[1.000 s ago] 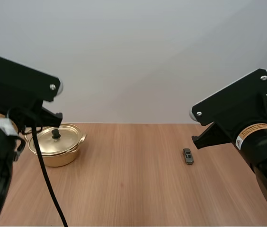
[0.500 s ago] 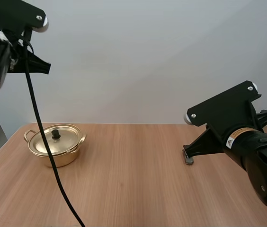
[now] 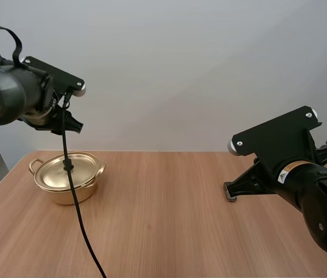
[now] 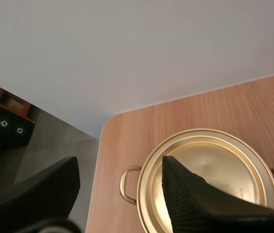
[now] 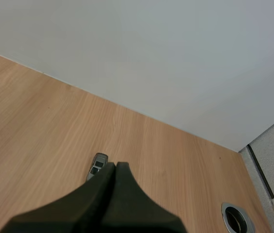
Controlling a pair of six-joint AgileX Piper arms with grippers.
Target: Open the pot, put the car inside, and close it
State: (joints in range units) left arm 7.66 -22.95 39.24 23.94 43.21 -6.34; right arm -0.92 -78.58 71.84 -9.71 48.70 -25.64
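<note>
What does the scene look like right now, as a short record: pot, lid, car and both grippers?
pot: gold, two handles, on the table on the left arm's side
lid: on the pot, closed
car: small, grey, on the table just ahead of the right gripper, not held
left gripper: jaws open, above the pot, holding nothing
right gripper: jaws shut on nothing, high above the table
task progress: pot not yet opened, car outside it
</note>
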